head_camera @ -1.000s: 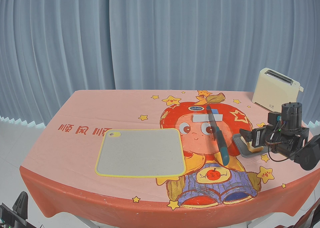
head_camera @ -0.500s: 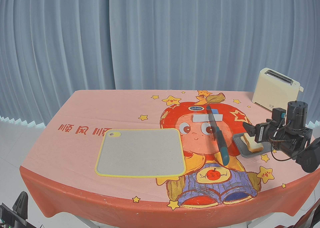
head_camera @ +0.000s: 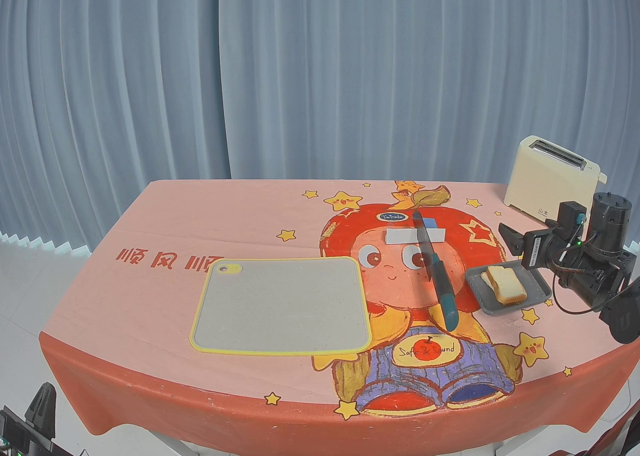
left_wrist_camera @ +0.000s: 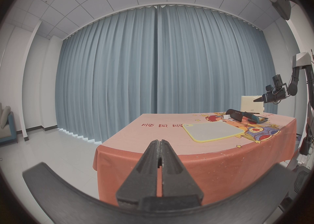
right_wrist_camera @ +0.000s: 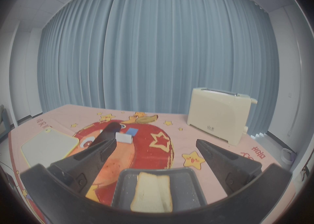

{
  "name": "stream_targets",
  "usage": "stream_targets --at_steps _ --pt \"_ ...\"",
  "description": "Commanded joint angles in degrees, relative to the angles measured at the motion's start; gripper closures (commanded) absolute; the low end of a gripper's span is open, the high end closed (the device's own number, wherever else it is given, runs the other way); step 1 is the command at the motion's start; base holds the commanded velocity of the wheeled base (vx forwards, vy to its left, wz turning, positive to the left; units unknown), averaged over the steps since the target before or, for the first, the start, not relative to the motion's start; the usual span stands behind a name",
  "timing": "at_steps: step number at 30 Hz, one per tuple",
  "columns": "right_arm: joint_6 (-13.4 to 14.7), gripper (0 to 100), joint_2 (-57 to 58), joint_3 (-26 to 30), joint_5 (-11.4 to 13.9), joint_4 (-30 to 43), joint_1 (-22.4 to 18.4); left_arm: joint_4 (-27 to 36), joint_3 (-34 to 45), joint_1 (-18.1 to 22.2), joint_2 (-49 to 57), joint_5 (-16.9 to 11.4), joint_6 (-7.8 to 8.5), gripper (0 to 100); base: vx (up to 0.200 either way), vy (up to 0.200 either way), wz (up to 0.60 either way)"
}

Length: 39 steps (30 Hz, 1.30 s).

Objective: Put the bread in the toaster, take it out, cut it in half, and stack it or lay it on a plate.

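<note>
Now | right pincer (right_wrist_camera: 156, 144) spread, above bread (right_wrist_camera: 152, 192) | left pincer (left_wrist_camera: 160, 147) closed

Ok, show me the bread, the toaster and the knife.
bread (head_camera: 505, 283), head view, on its top face.
toaster (head_camera: 548, 189), head view, on its front wall.
knife (head_camera: 435, 269), head view, midway along it.

Bread slices (head_camera: 505, 283) flat on grey tray (head_camera: 537, 290), cream toaster (head_camera: 551, 180) behind
</note>
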<state>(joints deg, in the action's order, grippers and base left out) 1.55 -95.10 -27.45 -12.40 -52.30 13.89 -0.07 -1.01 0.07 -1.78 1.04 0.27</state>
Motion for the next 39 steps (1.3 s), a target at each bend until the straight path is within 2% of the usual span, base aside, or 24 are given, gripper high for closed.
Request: stream_targets --at_steps 1,13,19,32,35,39 --pt "-0.67 0 -0.17 0.73 0.01 -3.34 -0.26 -0.01 1.01 0.01 0.02 0.02 0.0 100 0.0 0.0 0.0" --pt "-1.28 0 -0.88 1.26 0.8 -15.29 -1.14 -0.01 1.01 0.01 0.02 0.02 0.0 100 0.0 0.0 0.0" --pt "-1.37 0 -0.88 1.17 0.88 -16.34 -2.72 -0.01 1.01 0.01 0.02 0.02 0.0 100 0.0 0.0 0.0" --pt "-1.37 0 -0.09 3.11 0.53 -16.52 -2.72 -0.01 1.01 0.01 -0.07 0.11 0.0 100 0.0 0.0 0.0" --pt "-1.37 0 0.18 3.9 0.62 -18.98 -2.55 -0.01 1.01 0.01 -0.07 0.02 0.0 100 0.0 0.0 0.0" --pt "-1.37 0 -0.17 7.85 0.62 -24.69 -2.11 -0.01 1.01 0.01 0.02 0.02 0.0 100 0.0 0.0 0.0"
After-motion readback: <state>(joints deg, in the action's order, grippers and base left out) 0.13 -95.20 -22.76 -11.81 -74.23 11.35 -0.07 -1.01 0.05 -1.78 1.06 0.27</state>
